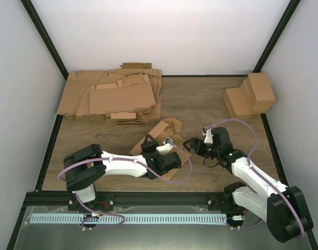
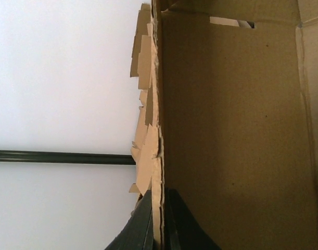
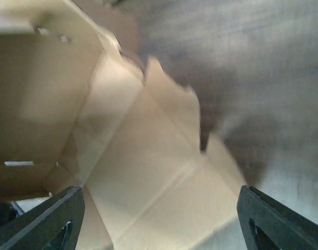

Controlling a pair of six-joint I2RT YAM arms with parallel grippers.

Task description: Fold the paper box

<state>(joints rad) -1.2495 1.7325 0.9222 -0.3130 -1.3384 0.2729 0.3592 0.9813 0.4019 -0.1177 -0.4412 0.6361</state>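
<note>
Brown cardboard makes up the paper box (image 1: 168,126), which lies half-raised near the middle of the bench (image 1: 211,104), between the two arms. From above, the left pincer (image 1: 150,143) meets its far-left side. The right pincer (image 1: 191,146) sits just beside its right flaps. Bare wood lies to the right of the box and behind it. The heap of flat sheets (image 1: 114,94) fills the far-left corner and reaches the bench's left edge. The finished cuboids (image 1: 251,94) stand by the far-right edge, and only they are well apart from the box. On three sides the walls (image 1: 148,36) close in, and a black frame rail (image 1: 148,198) runs along the near edge.

The left wrist view shows what the overhead cannot. The left pincer is clenched on a thin edge of the paper box (image 2: 237,130), with dark fingers (image 2: 137,233) on either side of the cardboard and the heap showing past that edge.

The right wrist view is blurred. It shows the right pincer (image 3: 161,208) released, its fingers (image 3: 47,219) spread wide at the lower corners. A creased flap of the paper box (image 3: 148,174) lies between and beyond them, and neither finger visibly touches it.
</note>
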